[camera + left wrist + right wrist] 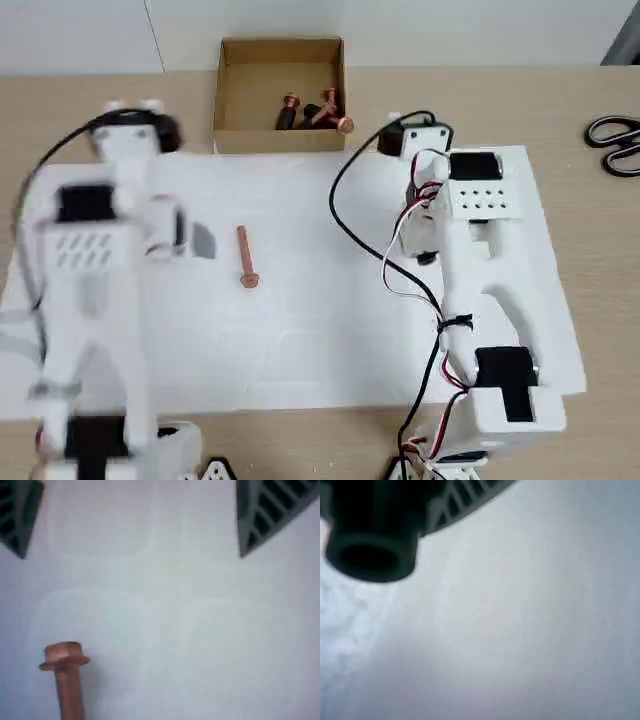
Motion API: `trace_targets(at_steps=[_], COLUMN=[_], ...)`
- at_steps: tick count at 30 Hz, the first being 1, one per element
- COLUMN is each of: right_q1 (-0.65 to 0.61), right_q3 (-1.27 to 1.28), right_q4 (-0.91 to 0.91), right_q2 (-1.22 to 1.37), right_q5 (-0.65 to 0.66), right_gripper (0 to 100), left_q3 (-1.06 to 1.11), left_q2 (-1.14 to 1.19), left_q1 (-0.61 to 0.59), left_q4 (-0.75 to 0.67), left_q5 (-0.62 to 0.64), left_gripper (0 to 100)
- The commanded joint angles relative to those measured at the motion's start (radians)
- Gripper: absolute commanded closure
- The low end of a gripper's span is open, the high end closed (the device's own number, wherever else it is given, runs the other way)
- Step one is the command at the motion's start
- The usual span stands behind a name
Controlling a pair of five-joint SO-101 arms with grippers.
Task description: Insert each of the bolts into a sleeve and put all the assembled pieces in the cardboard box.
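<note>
- Cardboard box (228,92): at the far side of the table (60,105), touching the far edge of the white sheet (320,330). It contains assembled pieces (315,112), copper bolts seated in black sleeves.
- Bolt (245,256): one, copper, loose. It lies flat on the white sheet between the arms, nearer the left one, with its head toward the arm bases.
- Left gripper (132,550): jaws released and spread wide, nothing between them. It sits over the sheet, just beside the bolt.
- Right gripper (424,240): grasping a black sleeve (370,545), held off the sheet with its open end visible.
- Scissors (615,142): on the bare table, well apart from the sheet.
</note>
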Motion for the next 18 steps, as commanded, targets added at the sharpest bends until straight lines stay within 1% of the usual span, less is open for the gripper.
trace_targets(at_steps=[1,5,9,14,18], right_q1=[0.005,0.008,0.004,0.004,0.004], right_q3=[0.006,0.006,0.006,0.006,0.006], right_q4=[0.005,0.01,0.01,0.01,0.01], right_q2=[-0.059,-0.061,-0.061,-0.061,-0.061], right_q5=[0.008,0.005,0.002,0.002,0.002], right_gripper=[99.4,99.4,99.4,99.4,99.4], left_q3=[-0.159,-0.266,-0.328,-0.374,-0.398], left_q2=[0.222,0.388,0.489,0.6,0.69], left_q1=[0.071,0.14,0.163,0.163,0.166], left_q4=[0.002,0.006,0.002,0.002,0.002], left_q5=[0.055,0.06,0.071,0.216,0.238], left_gripper=[80,81,83,84,84])
